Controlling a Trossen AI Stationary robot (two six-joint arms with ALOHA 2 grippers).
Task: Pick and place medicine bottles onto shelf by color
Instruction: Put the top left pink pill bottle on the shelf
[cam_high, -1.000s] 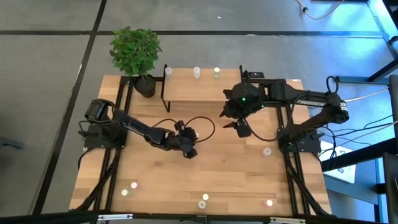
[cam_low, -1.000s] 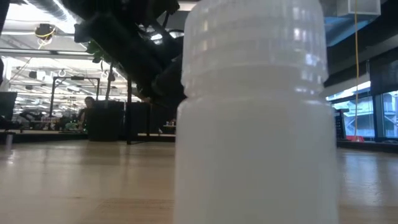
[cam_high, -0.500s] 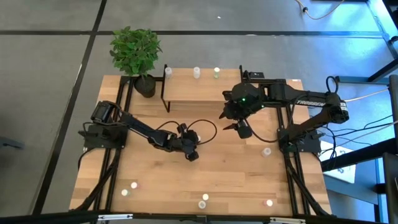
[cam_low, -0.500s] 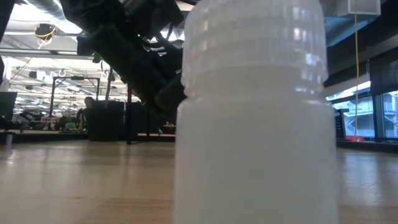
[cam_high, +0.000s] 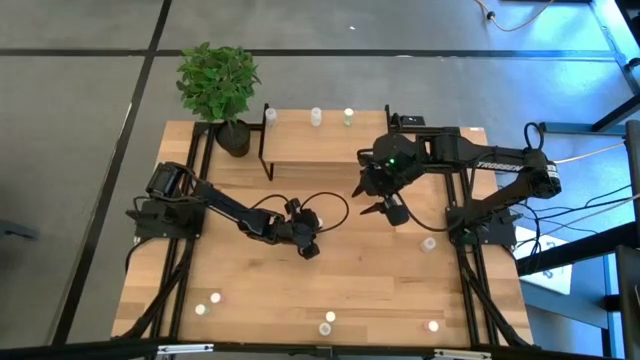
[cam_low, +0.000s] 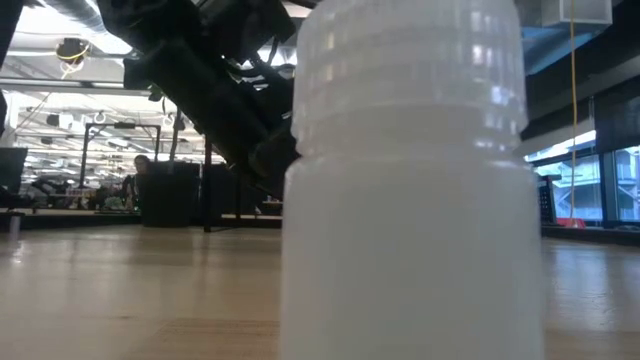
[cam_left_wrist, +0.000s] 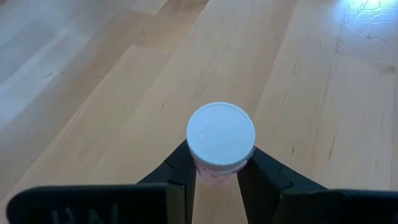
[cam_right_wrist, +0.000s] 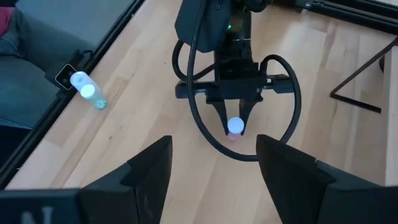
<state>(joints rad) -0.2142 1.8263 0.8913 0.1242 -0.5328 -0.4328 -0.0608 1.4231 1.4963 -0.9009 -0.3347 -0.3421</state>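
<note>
High view: left claw (cam_high: 311, 243) clamping white-capped bottle (cam_left_wrist: 221, 138) mid-table; right claw (cam_high: 378, 207) agape, empty.

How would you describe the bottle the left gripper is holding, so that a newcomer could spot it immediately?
Find the wooden table, then the left gripper near its middle. Its fingers pinch a small white-capped bottle; it is the only bottle held, while the others stand loose on the shelf and along the table's edges.
</note>
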